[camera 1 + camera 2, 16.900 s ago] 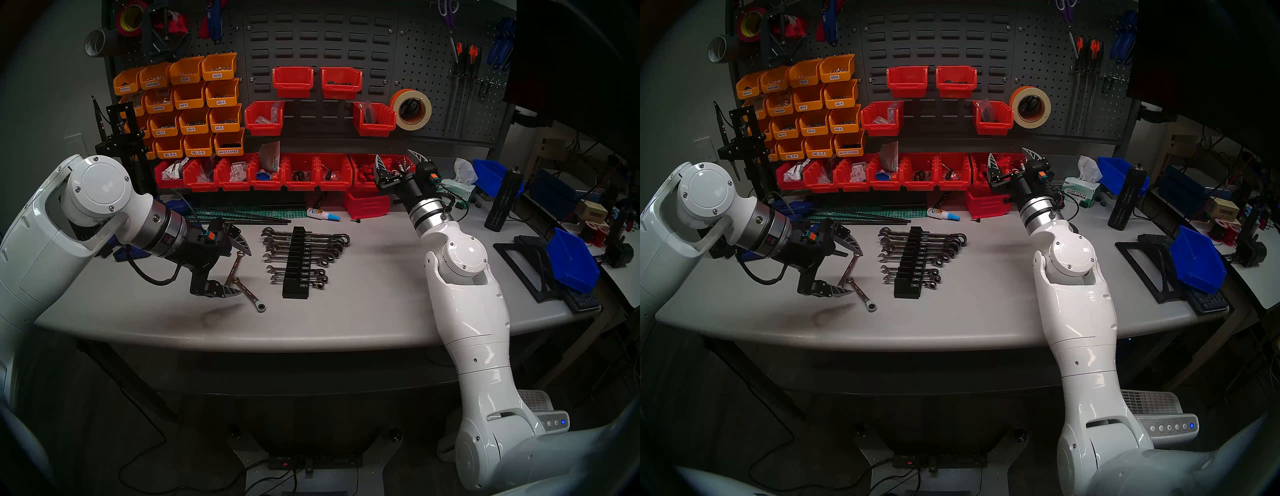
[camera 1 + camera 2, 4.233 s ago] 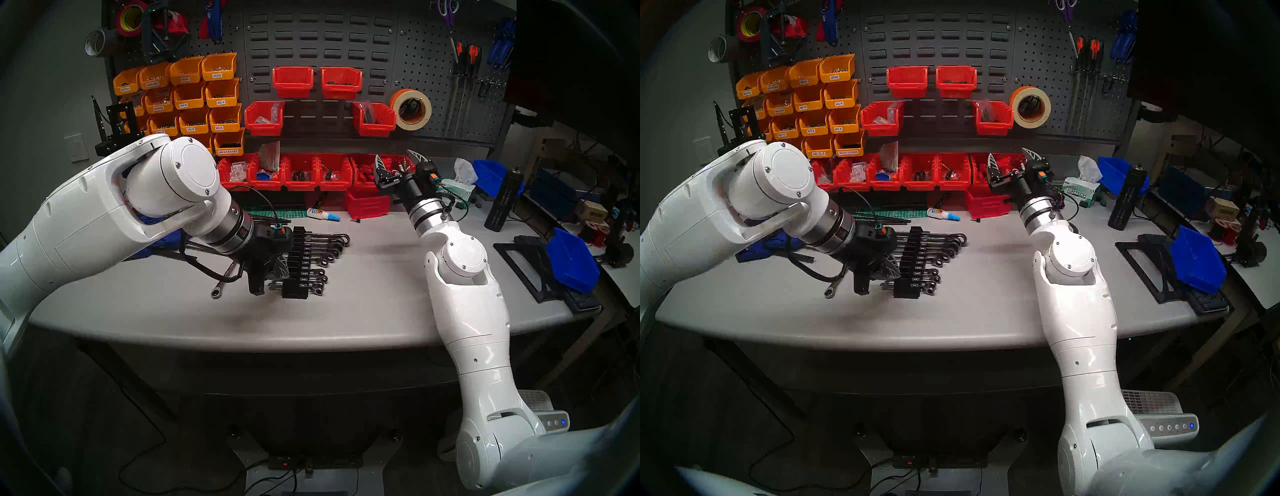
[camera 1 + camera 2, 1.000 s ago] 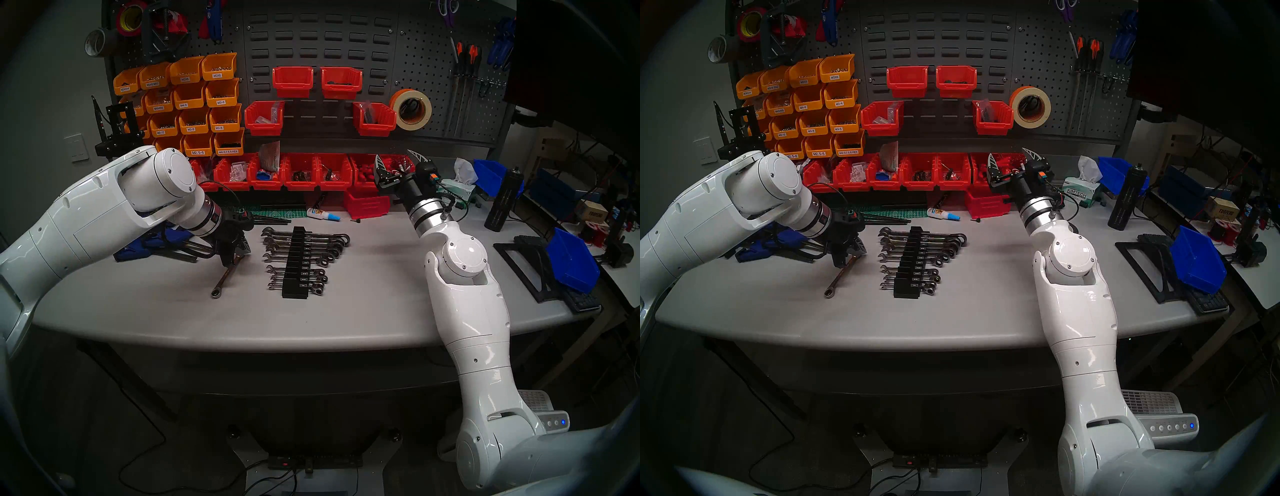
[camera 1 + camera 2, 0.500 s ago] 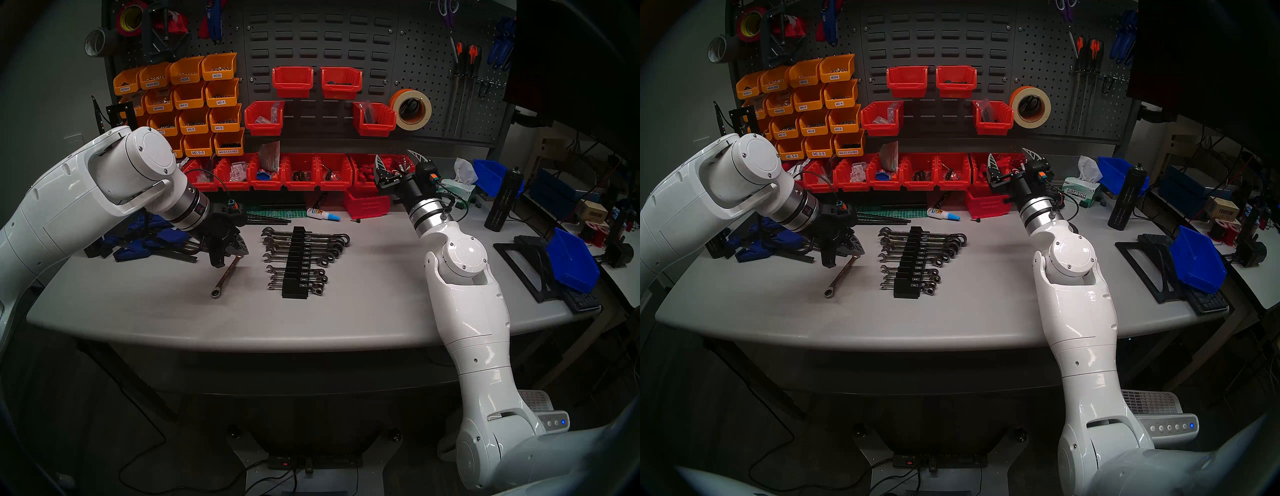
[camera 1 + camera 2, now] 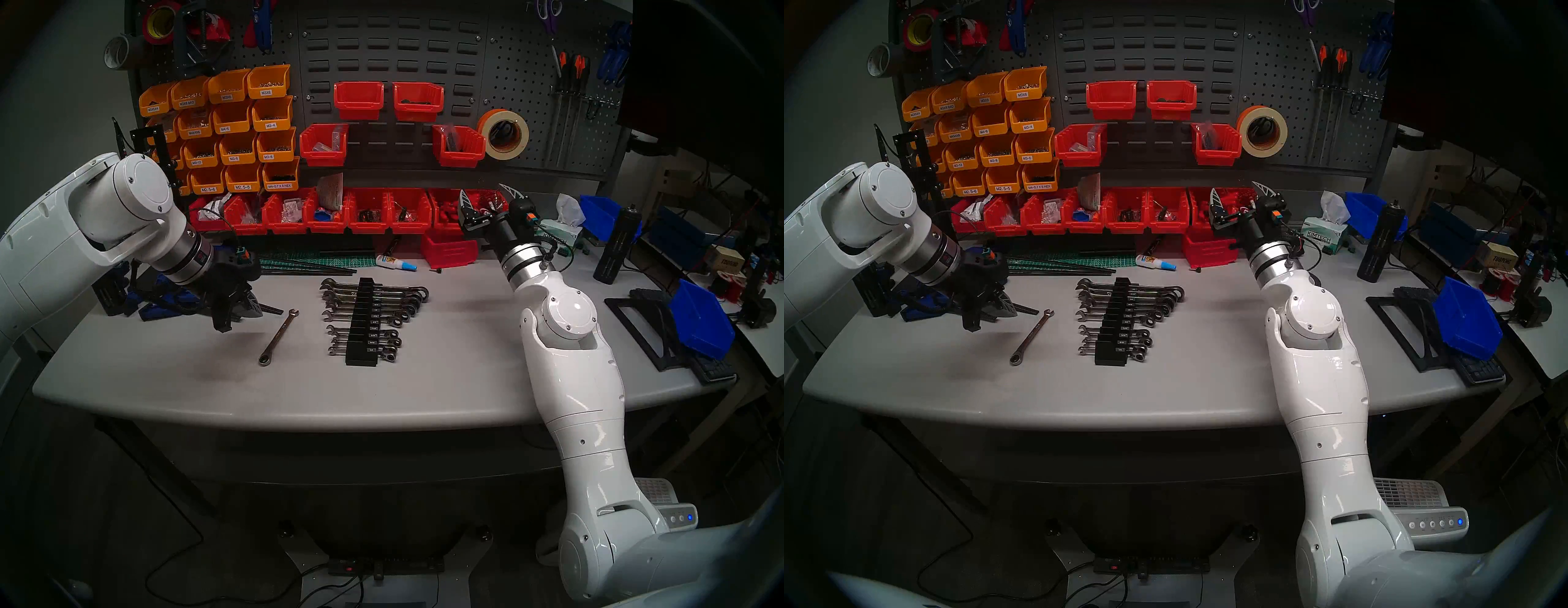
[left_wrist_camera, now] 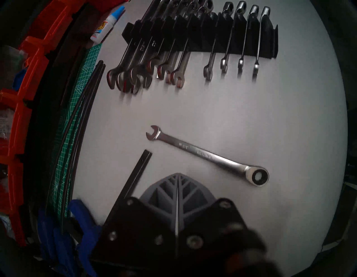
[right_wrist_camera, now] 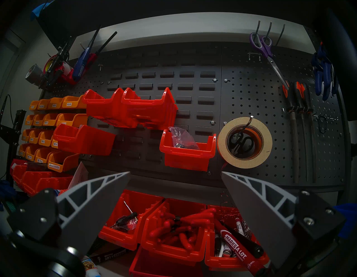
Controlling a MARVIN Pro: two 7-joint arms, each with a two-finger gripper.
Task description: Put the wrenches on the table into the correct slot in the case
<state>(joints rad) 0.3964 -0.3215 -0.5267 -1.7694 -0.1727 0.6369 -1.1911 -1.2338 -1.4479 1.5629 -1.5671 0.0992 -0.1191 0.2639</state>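
Observation:
One long chrome wrench (image 5: 278, 337) (image 5: 1032, 335) (image 6: 206, 155) lies loose and slantwise on the grey table (image 5: 445, 382), ring end toward the front edge. To its right stands the black case (image 5: 361, 322) (image 5: 1113, 327) (image 6: 268, 38) with several wrenches in its slots. My left gripper (image 5: 256, 313) (image 5: 1012, 313) (image 6: 177, 175) hovers left of the wrench's open end, shut and holding nothing. My right gripper (image 5: 488, 195) (image 5: 1240, 191) (image 7: 175, 173) is raised at the back by the red bins, jaws wide open and empty.
A black bar (image 6: 139, 172) lies just beside the left fingers. Blue clamps (image 5: 169, 301) sit behind the left wrist. Black rods (image 5: 314, 267), a glue bottle (image 5: 396, 263) and a red bin (image 5: 449, 250) stand behind the case. A blue bin (image 5: 700, 322) and keyboard occupy the right end.
My left arm has drawn back to the left, uncovering the wrench's open end. The gripper has shut. The wrench, the case and the right arm have not moved.

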